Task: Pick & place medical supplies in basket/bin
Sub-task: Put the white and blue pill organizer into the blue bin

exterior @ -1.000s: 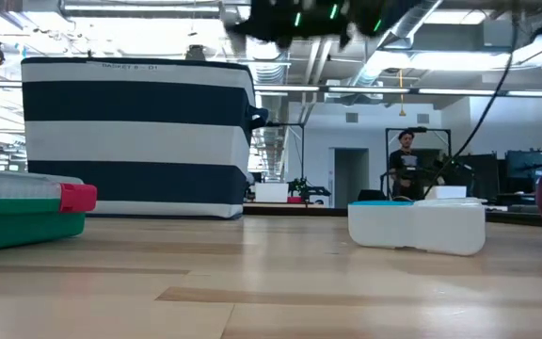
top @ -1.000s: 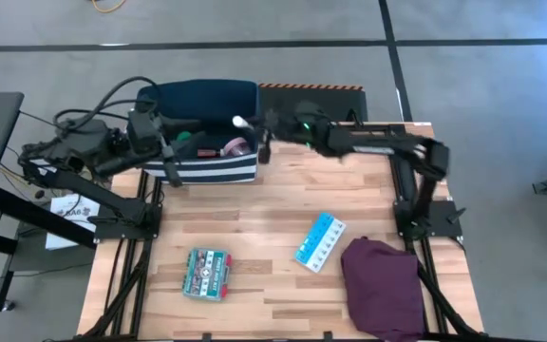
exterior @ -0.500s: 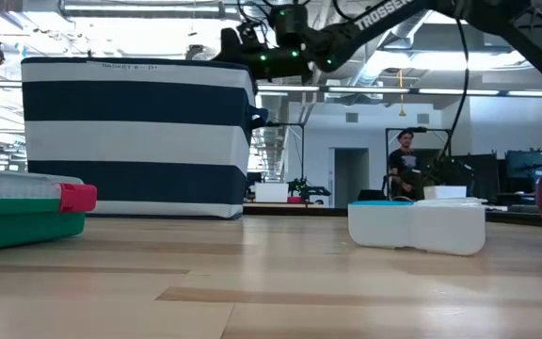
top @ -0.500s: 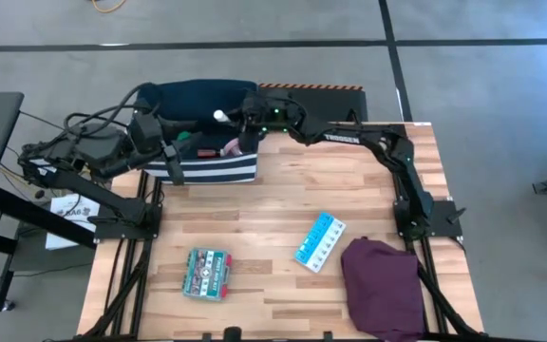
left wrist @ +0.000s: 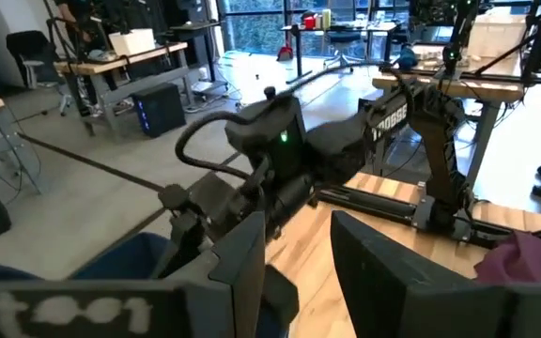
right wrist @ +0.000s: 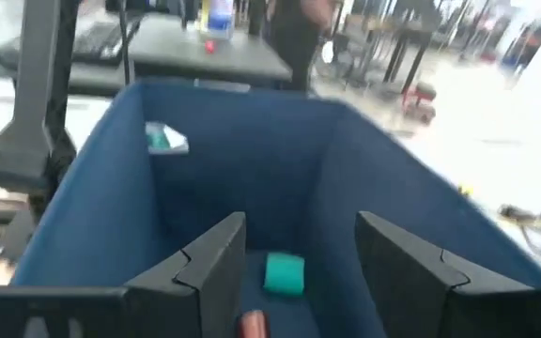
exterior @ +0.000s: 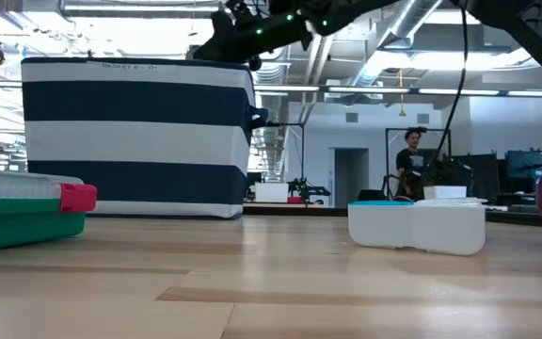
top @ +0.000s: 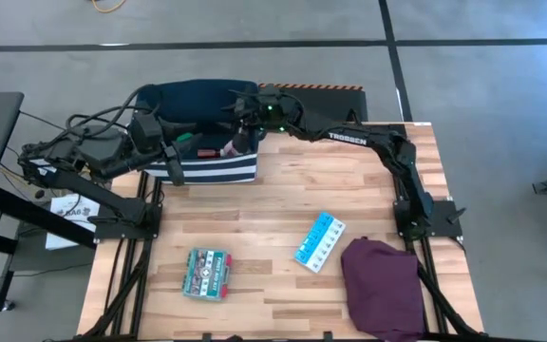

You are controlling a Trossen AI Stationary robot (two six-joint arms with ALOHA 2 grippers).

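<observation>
The navy bin (top: 202,133) with white stripes stands at the table's far left. My right gripper (right wrist: 301,225) hangs open over its inside with nothing between the fingers; the high view shows it above the bin's right half (top: 238,109). Below it, on the bin's floor, lies a green tape roll (right wrist: 285,274), and a pink item (top: 234,147) rests near the right wall. The small white bar is out of view. My left gripper (top: 171,144) waits above the bin's left half, fingers apart (left wrist: 299,225). A green-red flat box (top: 207,273) and a light-blue pill organizer (top: 320,241) lie flat on the table. My left gripper hangs well above the bin's rim (top: 164,157); its fingers do not touch the fabric.
A purple cloth (top: 383,285) lies heaped at the near right corner. The bare wood of the table (top: 254,209) stretches between the bin and the two loose items. In the low view a person (exterior: 407,160) stands far off in the room behind.
My right gripper has gone from beside the bin's right wall toward the table's left edge, out over the bin, carrying the small white bar. It has let go: the bar no longer shows at its fingertips.
</observation>
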